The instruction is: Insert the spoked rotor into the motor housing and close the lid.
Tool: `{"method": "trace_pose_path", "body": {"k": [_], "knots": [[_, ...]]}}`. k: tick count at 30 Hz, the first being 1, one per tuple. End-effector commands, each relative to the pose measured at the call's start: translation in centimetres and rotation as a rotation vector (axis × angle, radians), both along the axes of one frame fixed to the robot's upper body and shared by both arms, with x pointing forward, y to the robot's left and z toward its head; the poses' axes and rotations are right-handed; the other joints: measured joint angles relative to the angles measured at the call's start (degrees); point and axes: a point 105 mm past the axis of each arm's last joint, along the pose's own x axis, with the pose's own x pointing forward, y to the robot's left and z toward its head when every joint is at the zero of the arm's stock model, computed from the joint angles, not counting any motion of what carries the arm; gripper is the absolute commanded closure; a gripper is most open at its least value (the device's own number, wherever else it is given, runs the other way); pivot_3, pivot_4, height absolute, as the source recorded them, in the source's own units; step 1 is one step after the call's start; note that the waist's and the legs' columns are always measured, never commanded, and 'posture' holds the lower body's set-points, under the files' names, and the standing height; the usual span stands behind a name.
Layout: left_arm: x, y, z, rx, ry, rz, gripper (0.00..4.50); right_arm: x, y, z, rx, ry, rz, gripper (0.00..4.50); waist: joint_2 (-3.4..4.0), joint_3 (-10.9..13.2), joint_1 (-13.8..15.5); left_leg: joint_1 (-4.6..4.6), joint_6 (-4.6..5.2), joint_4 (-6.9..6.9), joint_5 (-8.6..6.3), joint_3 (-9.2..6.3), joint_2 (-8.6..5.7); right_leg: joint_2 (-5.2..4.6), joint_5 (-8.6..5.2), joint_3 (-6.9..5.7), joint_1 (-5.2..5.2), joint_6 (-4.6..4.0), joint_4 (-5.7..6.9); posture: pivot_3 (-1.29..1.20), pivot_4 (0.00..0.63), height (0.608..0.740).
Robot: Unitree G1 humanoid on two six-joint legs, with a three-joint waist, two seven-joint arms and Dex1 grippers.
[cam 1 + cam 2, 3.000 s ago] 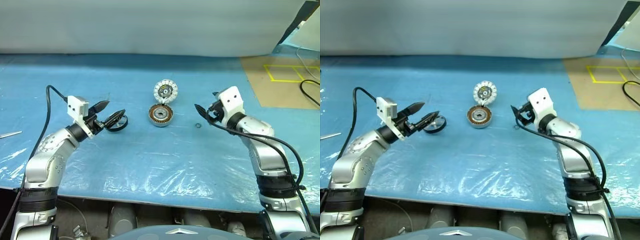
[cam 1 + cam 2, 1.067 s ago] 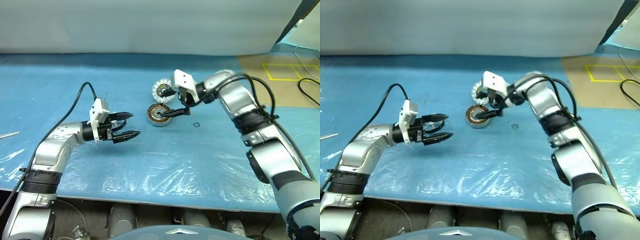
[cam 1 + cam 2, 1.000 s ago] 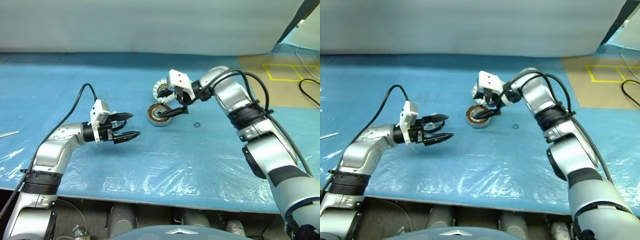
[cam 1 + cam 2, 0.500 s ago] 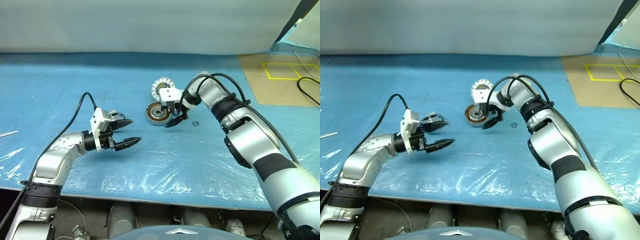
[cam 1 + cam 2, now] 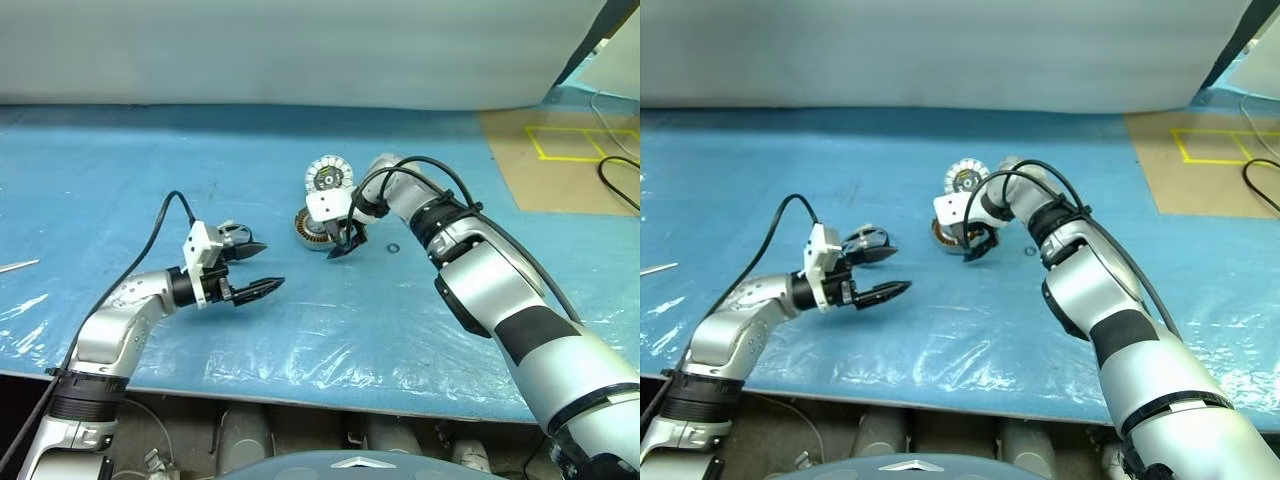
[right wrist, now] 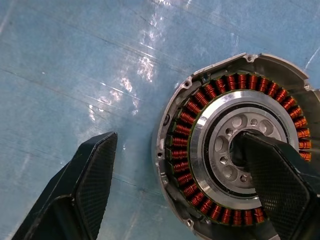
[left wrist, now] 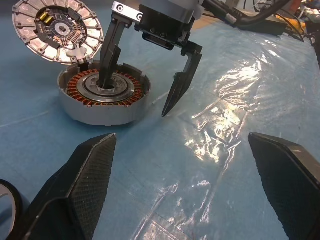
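place: lab or workshop test bench | surface: table under blue plastic sheet | backdrop: plain white screen | tan patch of table top: yellow tape markings | loose cables | motor housing with exposed windings

The right arm reaches across the middle with its wrist bent steeply down, and the right gripper has its jaws spread wide, one black finger planted lower than the other. The left arm is bent at the elbow, its left gripper held about level, pointing toward the right arm with jaws wide apart and nothing between them.
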Motion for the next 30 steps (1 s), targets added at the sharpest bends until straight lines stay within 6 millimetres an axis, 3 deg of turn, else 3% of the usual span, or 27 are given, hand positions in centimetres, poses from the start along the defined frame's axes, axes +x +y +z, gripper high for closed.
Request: {"method": "trace_pose_path", "body": {"k": [1, 2, 5, 10, 18, 25, 30], "knots": [[-0.2, -0.4, 1.0, -0.003, -0.056, -0.008, 0.03, 0.8, -0.5, -0.1, -0.031, -0.055, -0.039, 0.33, 0.0, 0.0, -0.02, 0.01, 0.0, 0.03, 0.0, 0.0, 0.0, 0.0, 0.01, 0.01, 0.01, -0.02, 0.01, 0.0, 0.15, 0.74], [-0.3, -0.5, 0.9, -0.004, -0.055, -0.008, 0.03, 0.8, -0.5, -0.1, -0.037, -0.062, -0.036, 0.33, 0.0, 0.0, -0.02, 0.02, 0.01, 0.06, 0.0, 0.0, 0.0, 0.0, 0.02, 0.02, 0.02, -0.03, 0.02, 0.0, 0.15, 0.74], [-0.4, -0.7, 0.8, -0.009, -0.051, -0.008, 0.0, 0.9, -0.4, -0.2, -0.058, -0.085, -0.018, 0.91, 0.0, 0.0, 0.01, 0.09, 0.03, 0.13, -0.02, 0.0, 0.01, 0.0, 0.03, 0.03, 0.1, -0.05, 0.04, 0.0, 0.15, 0.74], [-0.4, -0.9, 0.7, -0.016, -0.05, -0.007, 0.0, 0.6, 0.4, 0.2, -0.058, -0.086, 0.033, 2.38, 0.0, 0.0, -0.02, 0.09, 0.03, 0.24, -0.02, 0.01, 0.01, -0.01, 0.04, 0.05, 0.13, -0.08, 0.05, 0.0, 0.15, 0.74], [-0.2, -1.0, 0.7, -0.022, -0.049, -0.005, 0.0, -0.9, 0.8, 1.2, -0.079, -0.093, 0.219, 2.39, 0.01, 0.01, -0.06, 0.0, 0.08, 0.21, 0.0, 0.01, 0.03, 0.0, 0.05, 0.02, 0.08, -0.09, 0.03, 0.0, 0.15, 0.74], [-0.2, -0.9, 1.0, -0.031, -0.05, -0.008, 0.0, -4.9, -0.1, 1.8, -0.072, -0.06, 0.462, 2.39, 0.0, 0.01, 0.0, -0.17, 0.15, 0.22, -0.01, 0.0, 0.03, 0.01, 0.07, -0.01, 0.01, -0.05, -0.02, 0.0, 0.15, 0.74], [-0.2, -0.7, 1.0, -0.024, -0.04, -0.017, 0.0, -7.2, -0.2, 1.2, -0.058, -0.048, 0.493, 2.39, -0.01, 0.01, -0.09, -0.1, 0.12, 0.21, 0.0, 0.0, 0.03, 0.03, 0.08, 0.0, 0.01, -0.04, 0.01, 0.0, 0.15, 0.74]]}}
